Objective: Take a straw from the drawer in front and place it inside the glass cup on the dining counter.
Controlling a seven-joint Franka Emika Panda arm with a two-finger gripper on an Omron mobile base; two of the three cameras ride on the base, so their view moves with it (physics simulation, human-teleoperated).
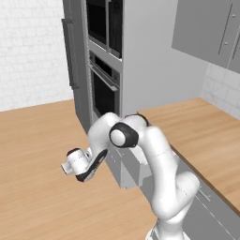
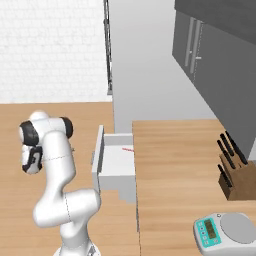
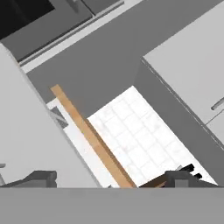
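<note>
Drawer (image 2: 117,162) pulled open: shallow white box, flat grey front. Thin straight red-pink straw (image 2: 128,149) lies flat inside near the back right corner, long axis running roughly 10 to 4 o'clock. Gripper (image 3: 109,178) empty, dark fingertips (image 3: 41,177) wide apart, away from the drawer. Wood-plank counter (image 2: 175,170) beside it.
</note>
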